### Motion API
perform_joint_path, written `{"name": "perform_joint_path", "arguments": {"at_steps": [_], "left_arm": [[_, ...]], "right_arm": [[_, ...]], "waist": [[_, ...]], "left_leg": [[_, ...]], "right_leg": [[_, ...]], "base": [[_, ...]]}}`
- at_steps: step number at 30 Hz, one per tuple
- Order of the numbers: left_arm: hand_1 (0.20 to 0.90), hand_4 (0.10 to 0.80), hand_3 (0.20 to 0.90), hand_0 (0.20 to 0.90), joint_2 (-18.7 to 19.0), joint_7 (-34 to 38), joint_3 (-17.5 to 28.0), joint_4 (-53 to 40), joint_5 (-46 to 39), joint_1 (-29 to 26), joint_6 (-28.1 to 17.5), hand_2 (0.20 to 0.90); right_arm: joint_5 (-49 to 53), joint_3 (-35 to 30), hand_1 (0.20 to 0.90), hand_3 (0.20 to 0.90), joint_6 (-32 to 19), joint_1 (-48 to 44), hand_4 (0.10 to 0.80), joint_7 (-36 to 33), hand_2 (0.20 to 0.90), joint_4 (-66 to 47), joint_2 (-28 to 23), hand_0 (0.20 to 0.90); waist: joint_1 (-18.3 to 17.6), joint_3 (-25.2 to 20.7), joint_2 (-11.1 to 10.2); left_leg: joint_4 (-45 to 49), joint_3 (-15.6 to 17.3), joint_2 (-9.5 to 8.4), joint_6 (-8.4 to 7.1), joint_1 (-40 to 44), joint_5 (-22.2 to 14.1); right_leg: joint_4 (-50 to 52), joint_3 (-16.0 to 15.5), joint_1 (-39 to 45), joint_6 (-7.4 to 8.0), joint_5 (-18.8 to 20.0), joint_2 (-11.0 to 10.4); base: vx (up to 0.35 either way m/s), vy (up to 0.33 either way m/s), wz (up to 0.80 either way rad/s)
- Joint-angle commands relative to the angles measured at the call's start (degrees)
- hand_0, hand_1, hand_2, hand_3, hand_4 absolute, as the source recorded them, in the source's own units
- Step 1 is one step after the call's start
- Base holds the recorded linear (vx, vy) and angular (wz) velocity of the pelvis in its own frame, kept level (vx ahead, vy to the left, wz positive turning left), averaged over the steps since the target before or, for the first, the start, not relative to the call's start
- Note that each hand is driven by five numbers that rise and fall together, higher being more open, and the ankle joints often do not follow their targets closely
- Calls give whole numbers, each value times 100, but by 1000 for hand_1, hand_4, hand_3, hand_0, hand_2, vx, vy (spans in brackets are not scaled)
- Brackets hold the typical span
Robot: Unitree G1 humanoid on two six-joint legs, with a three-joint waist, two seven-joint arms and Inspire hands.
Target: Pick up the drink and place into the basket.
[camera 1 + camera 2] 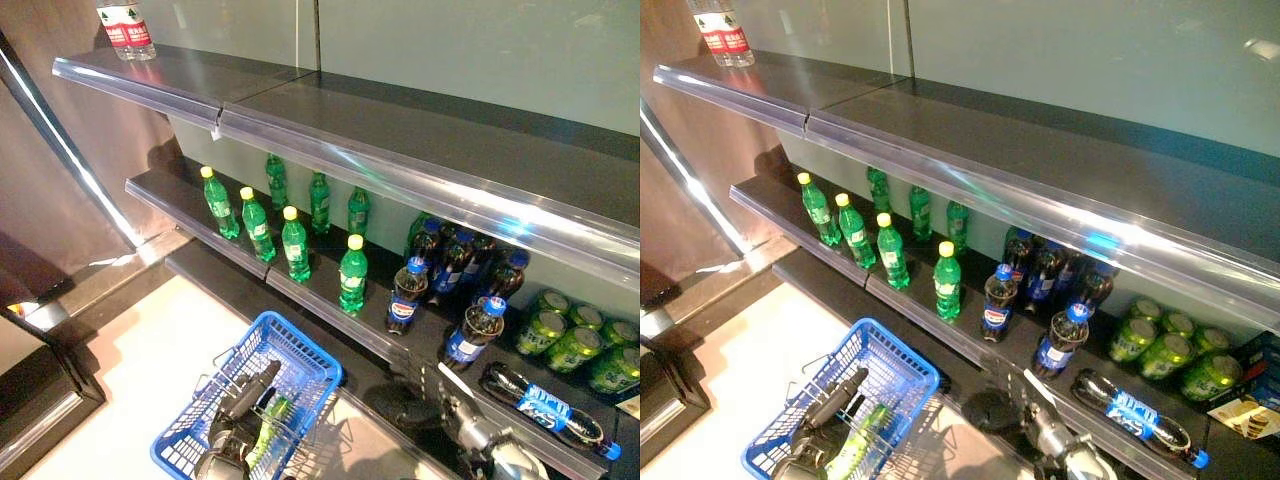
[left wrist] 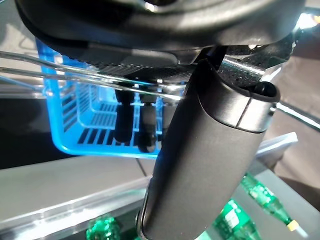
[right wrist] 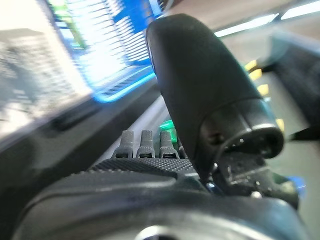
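Below the shelf, the left hand (image 1: 243,400) curls round the wire handle of the blue basket (image 1: 300,352), and a green bottle (image 1: 268,425) lies in the basket just beside that hand. Judged: one drink is in, if it is the task's. The right hand (image 3: 150,145) shows straight, empty fingers, apart from the cola bottles (image 1: 406,296) on the shelf (image 1: 330,310). Some labels are large enough to read.
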Motion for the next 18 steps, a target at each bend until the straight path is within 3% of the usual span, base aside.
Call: {"name": "perform_joint_path", "arguments": {"at_steps": [1,7,18], "left_arm": [[300,100,200,300,490,-637,393,-1262,553,-812,-531,300],[300,100,200,300,412,-672,554,-1210,587,-799,-379,300],[300,100,200,300,370,-646,767,-1300,578,-702,-270,300]], "right_arm": [[604,-227,900,900,-769,-801,800,309,900,-754,-12,900],[805,-810,900,900,-1131,-902,800,141,900,-1327,37,900],[487,-1602,900,900,-1587,-703,800,-891,900,-1645,216,900]], "waist": [[15,-180,-328],[-21,-279,-316],[-154,-329,-278]], "left_leg": [[-25,24,-5,-92,196,-503],[-25,98,5,-72,230,-542],[-25,267,24,-61,254,-568]], "right_leg": [[-1733,138,852,441,725,-82],[-1731,166,855,448,713,-77],[-1708,269,793,444,704,-44]], "base": [[0,0,0],[5,-1,0],[1,1,-3]]}}
